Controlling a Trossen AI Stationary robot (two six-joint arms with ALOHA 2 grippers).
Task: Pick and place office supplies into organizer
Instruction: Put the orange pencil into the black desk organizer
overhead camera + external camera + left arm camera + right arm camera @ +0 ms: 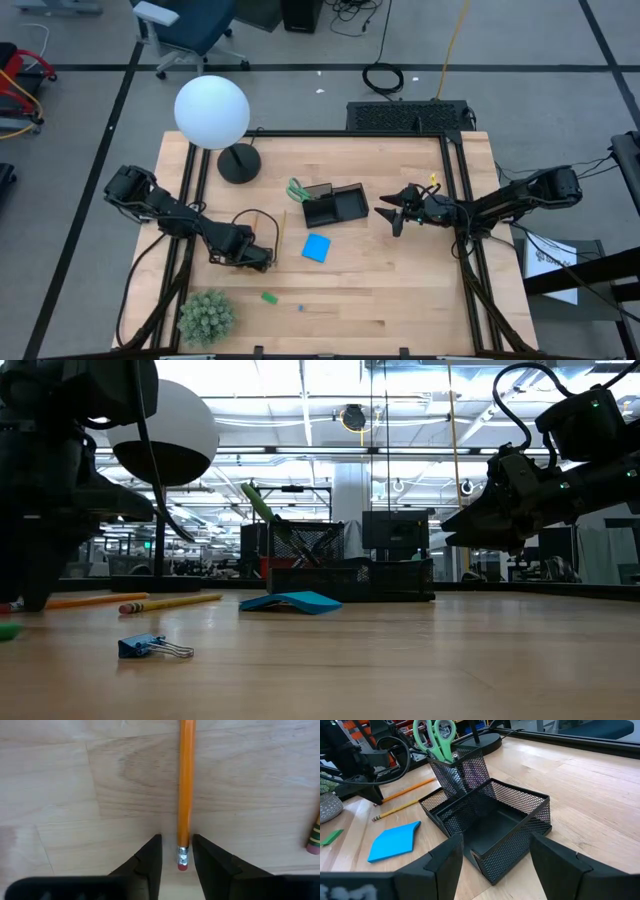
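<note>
One hexagonal orange pencil (185, 785), black mesh organizer (490, 820).

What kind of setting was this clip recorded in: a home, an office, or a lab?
Most likely a robotics lab or open workshop hall. The wooden table stands on a grey floor marked with dark tape lines, cables trail across that floor, and the low view shows a long ceiling with strip lights.

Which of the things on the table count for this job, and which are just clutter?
Job: organizer, scissors standing in it, two pencils, blue note pad, green eraser, blue binder clip.
Clutter: globe lamp, plant ball.
</note>
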